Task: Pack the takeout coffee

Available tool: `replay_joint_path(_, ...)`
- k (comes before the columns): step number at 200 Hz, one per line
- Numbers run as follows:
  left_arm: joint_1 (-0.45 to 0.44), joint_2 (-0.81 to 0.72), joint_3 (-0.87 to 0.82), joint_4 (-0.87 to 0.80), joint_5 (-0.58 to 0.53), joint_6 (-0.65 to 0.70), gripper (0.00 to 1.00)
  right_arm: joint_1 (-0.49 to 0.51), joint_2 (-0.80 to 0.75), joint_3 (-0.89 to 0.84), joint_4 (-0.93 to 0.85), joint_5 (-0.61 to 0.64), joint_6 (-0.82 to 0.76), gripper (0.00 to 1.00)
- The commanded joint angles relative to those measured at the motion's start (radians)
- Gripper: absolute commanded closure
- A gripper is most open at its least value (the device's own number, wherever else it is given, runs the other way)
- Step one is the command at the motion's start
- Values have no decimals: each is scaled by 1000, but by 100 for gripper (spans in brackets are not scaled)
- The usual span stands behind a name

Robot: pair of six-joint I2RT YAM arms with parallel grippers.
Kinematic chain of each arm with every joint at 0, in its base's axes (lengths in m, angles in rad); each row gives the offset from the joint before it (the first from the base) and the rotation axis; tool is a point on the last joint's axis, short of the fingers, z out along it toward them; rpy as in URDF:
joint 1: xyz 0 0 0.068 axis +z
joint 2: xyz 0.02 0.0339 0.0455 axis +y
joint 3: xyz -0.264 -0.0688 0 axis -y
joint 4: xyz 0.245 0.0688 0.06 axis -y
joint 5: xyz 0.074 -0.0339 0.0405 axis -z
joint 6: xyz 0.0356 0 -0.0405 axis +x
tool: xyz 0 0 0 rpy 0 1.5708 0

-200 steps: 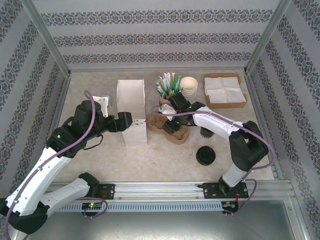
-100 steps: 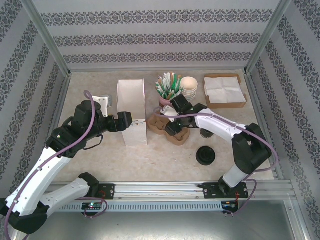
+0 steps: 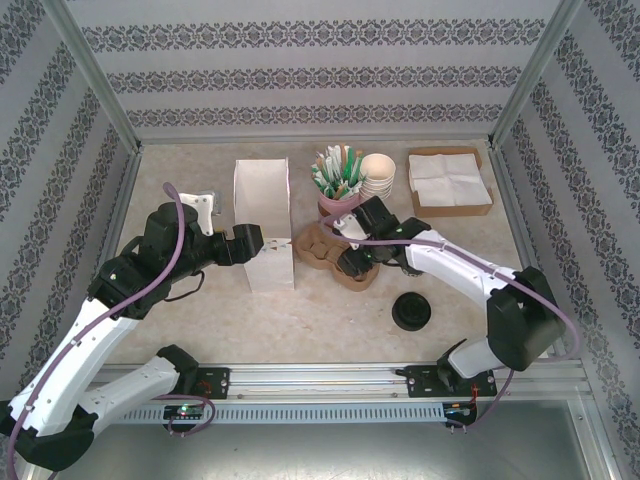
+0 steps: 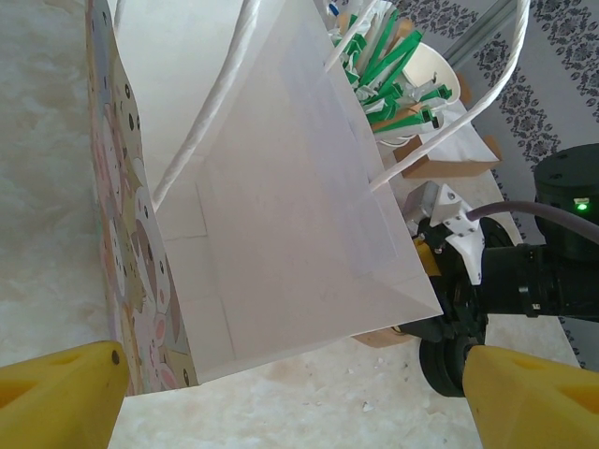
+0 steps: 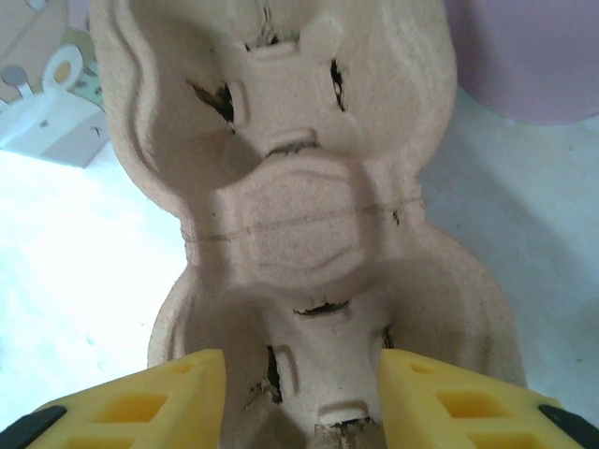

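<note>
Right arm (image 3: 455,268) swung outward | right claw (image 5: 301,398) over moulded pulp carrier (image 5: 299,206)

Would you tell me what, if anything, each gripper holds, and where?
Left gripper: nothing, jaws open by the paper bag. Right gripper: jaws are over one well of the cup carrier; a hold cannot be told.

The bag (image 3: 265,225) stands left of carrier (image 3: 315,247); lid (image 3: 411,311) lies right, nearer; napkins (image 3: 448,180) behind
</note>
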Motion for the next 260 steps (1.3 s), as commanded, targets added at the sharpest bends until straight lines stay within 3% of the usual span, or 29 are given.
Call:
replay_joint_path(1,10,-14,2,-3,8,-8,7,-3,-7,25,24,-44,-43,50)
replay_joint_path(70,9,-17,4,-8,9,-5,7,-19,140,151,-18,-111,-104,46)
replay_joint_path(140,9,-16,3,-11,-6,3,6,-25,176,156,-53,-158,-125,46)
replay_joint_path(260,9,-13,-2,-2,-4,0,6,-1,219,161,-70,-64,-156,47)
